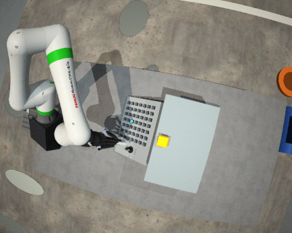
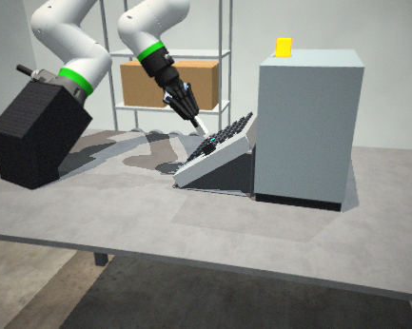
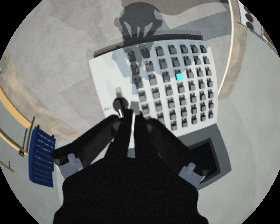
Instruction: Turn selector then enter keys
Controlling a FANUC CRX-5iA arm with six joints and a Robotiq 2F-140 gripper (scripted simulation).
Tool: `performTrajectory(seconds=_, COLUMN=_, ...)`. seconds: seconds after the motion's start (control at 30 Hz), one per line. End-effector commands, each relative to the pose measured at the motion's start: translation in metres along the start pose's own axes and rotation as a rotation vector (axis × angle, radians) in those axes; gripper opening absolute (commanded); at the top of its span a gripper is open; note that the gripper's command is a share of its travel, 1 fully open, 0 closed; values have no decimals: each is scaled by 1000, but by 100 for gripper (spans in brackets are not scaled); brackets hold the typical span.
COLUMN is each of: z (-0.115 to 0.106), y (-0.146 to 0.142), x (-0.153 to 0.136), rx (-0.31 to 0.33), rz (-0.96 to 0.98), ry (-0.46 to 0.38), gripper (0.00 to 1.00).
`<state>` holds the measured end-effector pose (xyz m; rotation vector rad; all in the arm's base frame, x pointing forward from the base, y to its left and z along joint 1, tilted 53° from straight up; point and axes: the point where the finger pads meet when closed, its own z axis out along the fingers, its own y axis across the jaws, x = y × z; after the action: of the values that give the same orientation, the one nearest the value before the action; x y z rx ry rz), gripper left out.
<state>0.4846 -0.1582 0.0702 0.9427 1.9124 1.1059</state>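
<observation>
The sloped grey keypad (image 1: 156,108) (image 2: 192,176) (image 3: 102,71) leans against the front of a pale machine cabinet (image 1: 186,135) (image 2: 305,128). It carries a grid of dark keys. One key (image 1: 131,120) (image 2: 212,139) (image 3: 180,76) glows cyan in the middle rows. The black selector knob (image 1: 129,149) (image 2: 206,149) (image 3: 120,104) sits on the panel's low end, apart from the keys. My gripper (image 1: 116,141) (image 2: 195,119) (image 3: 134,107) is shut, with a thin white tip sticking out. It hovers just above and beside the selector knob. The key names are too small to read.
A yellow block (image 1: 162,141) (image 2: 284,47) sits on top of the cabinet. The arm's black base block (image 1: 44,132) (image 2: 34,138) stands at the left. A shelf with a cardboard box (image 2: 144,86) is behind. An orange disc (image 1: 290,81) and a blue box (image 1: 291,135) lie far right.
</observation>
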Motion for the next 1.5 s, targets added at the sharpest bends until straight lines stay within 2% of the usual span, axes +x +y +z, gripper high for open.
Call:
performTrajectory(seconds=0.0, z=-2, y=-14, x=-6, rx=0, rz=-144, ry=-1, gripper=0)
performTrajectory(seconds=0.23, z=-4, y=-32, x=-13, rx=0, rz=-341, ry=-1, gripper=0)
performTrajectory(seconds=0.4, z=-5, y=-35, x=-14, rx=0, rz=-365, ry=-1, gripper=0)
performTrajectory(seconds=0.43, z=-5, y=-35, x=-14, rx=0, rz=-365, ry=-1, gripper=33)
performTrajectory(seconds=1.47, z=-5, y=-35, x=-14, rx=0, rz=-365, ry=-1, gripper=33)
